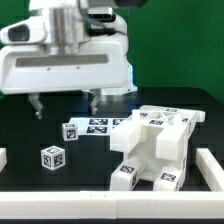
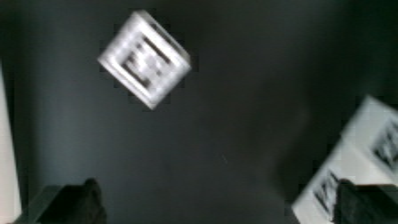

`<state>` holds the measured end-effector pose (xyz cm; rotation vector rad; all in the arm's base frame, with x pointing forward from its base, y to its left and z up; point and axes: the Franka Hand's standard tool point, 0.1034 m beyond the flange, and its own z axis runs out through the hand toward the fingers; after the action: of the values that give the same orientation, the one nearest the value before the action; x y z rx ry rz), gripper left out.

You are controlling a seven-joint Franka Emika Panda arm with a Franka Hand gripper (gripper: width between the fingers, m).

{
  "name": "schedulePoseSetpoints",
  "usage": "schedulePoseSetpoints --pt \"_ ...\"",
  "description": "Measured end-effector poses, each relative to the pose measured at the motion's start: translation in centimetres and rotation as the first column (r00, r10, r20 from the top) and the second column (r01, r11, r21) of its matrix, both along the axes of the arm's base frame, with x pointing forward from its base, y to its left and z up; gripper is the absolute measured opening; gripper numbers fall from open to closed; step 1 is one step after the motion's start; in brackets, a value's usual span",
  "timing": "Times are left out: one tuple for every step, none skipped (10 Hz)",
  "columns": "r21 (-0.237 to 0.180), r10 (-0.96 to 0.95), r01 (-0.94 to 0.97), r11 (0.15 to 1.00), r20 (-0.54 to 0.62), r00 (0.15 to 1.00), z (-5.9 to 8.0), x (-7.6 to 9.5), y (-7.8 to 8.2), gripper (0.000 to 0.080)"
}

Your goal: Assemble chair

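Observation:
The partly built white chair (image 1: pixel 155 148), with marker tags on it, lies on the black table at the exterior view's right. Two small white tagged pieces stand apart from it, one (image 1: pixel 70 131) under my gripper and one (image 1: pixel 52 157) nearer the front. My gripper (image 1: pixel 62 104) hangs above the table, open and empty, with its fingers wide apart. In the blurred wrist view the gripper (image 2: pixel 205 205) shows dark fingertips (image 2: pixel 71 203) at the edge. A white tagged piece (image 2: pixel 146 58) lies ahead of it, and another white tagged part (image 2: pixel 365 150) lies by one finger.
The marker board (image 1: pixel 103 126) lies flat between the small pieces and the chair. A white rim (image 1: pixel 60 188) borders the table at the front, and it also runs along the exterior view's right side (image 1: pixel 212 168). The arm's white body fills the upper part of the exterior view.

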<state>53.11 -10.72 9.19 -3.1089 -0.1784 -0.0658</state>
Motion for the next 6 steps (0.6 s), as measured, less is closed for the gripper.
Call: schedulePoseSetpoints --pt "-0.005 -0.018 0.018 1.0 -0.011 1.0 -0.84 -0.53 -1.13 0.0649" --pt "-0.008 -0.027 0.027 1.0 -0.015 1.0 -1.45 -0.66 -1.49 0.0649" --pt "-0.004 -0.035 0.035 0.999 -0.01 0.999 -1.55 -0.6 -1.29 0.0649" --pt "-0.004 -0.035 0.035 0.999 -0.011 0.999 -1.56 -0.61 -1.3 0.0649" --pt "-0.004 -0.035 0.035 0.999 -0.011 0.999 -1.57 -0.62 -1.31 0.0649" --pt "-0.004 -0.035 0.035 0.999 -0.011 0.999 -1.6 -0.63 -1.31 0.0649"
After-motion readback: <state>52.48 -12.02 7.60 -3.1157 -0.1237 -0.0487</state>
